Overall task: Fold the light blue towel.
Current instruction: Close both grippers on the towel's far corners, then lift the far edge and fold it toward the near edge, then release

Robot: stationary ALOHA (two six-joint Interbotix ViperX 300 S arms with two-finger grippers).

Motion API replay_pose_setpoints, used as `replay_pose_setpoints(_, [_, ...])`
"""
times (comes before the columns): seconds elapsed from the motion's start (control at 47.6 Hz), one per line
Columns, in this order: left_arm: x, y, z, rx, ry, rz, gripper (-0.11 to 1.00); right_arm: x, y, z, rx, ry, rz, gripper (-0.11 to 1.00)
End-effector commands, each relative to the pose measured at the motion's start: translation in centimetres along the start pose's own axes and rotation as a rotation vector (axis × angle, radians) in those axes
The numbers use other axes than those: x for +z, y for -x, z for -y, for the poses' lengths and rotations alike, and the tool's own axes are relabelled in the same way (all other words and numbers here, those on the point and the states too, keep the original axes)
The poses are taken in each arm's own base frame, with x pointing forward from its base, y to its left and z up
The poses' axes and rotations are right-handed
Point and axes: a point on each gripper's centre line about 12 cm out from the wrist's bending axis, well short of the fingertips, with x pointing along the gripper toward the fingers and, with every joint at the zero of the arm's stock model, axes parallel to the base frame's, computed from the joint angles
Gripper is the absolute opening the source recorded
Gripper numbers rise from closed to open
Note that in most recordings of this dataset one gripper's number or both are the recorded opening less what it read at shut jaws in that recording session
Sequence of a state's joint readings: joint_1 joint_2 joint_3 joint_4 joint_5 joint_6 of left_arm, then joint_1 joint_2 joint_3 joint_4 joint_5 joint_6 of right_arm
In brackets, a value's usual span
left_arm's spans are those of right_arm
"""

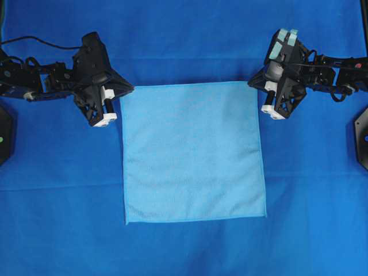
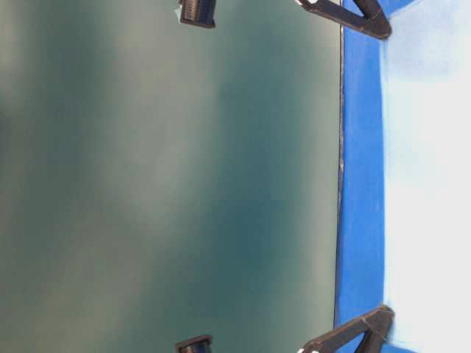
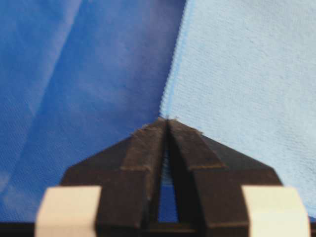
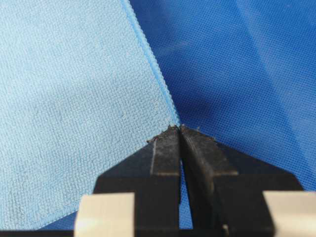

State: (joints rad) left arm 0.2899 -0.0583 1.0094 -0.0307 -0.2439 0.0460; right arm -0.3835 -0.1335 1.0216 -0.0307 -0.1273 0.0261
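The towel lies flat and spread out as a square in the middle of the tabletop, on a royal-blue cloth that covers the whole surface.

The left claw sits at the towel's far left corner. In the left wrist view its tips come together to a point right at the towel's hemmed corner; the tips meet on the hem edge, clamped on that corner, with the royal-blue cloth beside it.

The right claw sits at the far right corner. In the right wrist view its tips are pressed together at the very corner of the towel, where the stitched hem ends, clamped on it, with the cloth to the other side.

The towel's two near corners lie free and flat, well apart from both claws.

The overhead view shows the whole towel and both arms reaching in from the sides. The table-level view is turned sideways and mostly a blurred grey-green wall; it shows only a strip of the cloth, a washed-out pale band that is too bright to make out, and black parts of the arms at its top and bottom edges. The wrist views alone show the weave and the hem.
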Motion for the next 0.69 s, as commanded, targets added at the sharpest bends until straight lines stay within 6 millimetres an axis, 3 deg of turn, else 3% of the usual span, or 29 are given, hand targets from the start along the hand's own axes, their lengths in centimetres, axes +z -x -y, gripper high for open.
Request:
replay_pose_setpoints(0.0, [0.9, 0.2, -0.1, 0.001, -0.002, 0.029, 0.01, 0.5, 0.3, 0.0, 0.0, -0.006, 0.018, 0.02])
replay_pose_setpoints(0.294, [1.2, 0.7, 1.7, -0.044, -0.044, 0.029, 0.01, 0.1, 1.0, -1.2, 0.028, -0.007, -0.023, 0.02])
replay_pose_setpoints(0.672, [0.3, 2.0, 8.0, -0.201, -0.15, -0.067, 0.01, -1.3, 2.9, -6.4, 0.146, -0.035, -0.141, 0.02])
